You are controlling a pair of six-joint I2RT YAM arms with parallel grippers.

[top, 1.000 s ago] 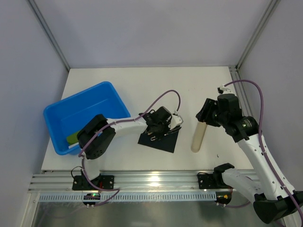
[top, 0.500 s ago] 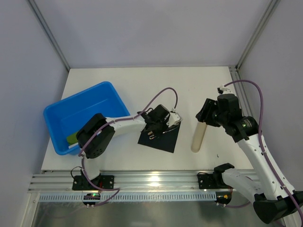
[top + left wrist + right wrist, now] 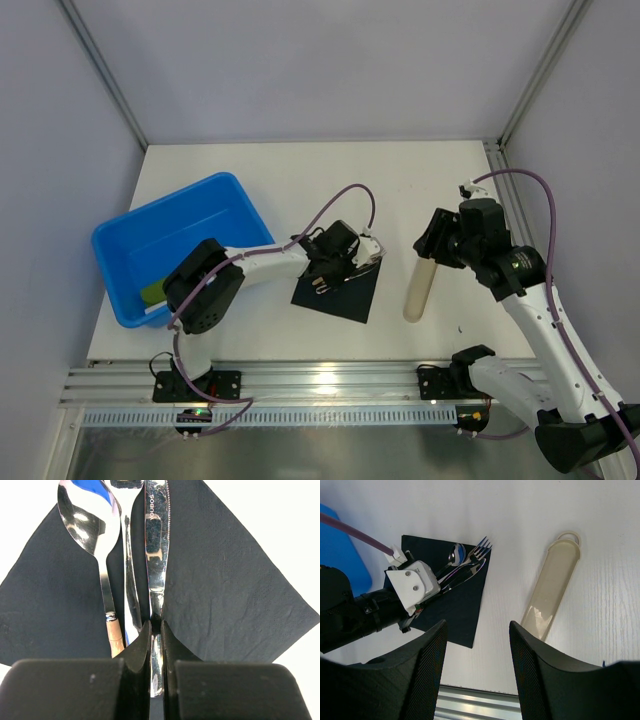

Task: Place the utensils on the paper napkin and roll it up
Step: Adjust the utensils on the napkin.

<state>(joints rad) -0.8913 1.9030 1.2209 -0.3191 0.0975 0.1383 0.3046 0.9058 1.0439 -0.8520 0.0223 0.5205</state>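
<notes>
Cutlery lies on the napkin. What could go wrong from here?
The left claw is shut on the knife; pulling away without opening could drag it, knocking the spoon and fork beside it. The fork's tines reach the corner of the napkin, so they may poke out of the roll.
</notes>
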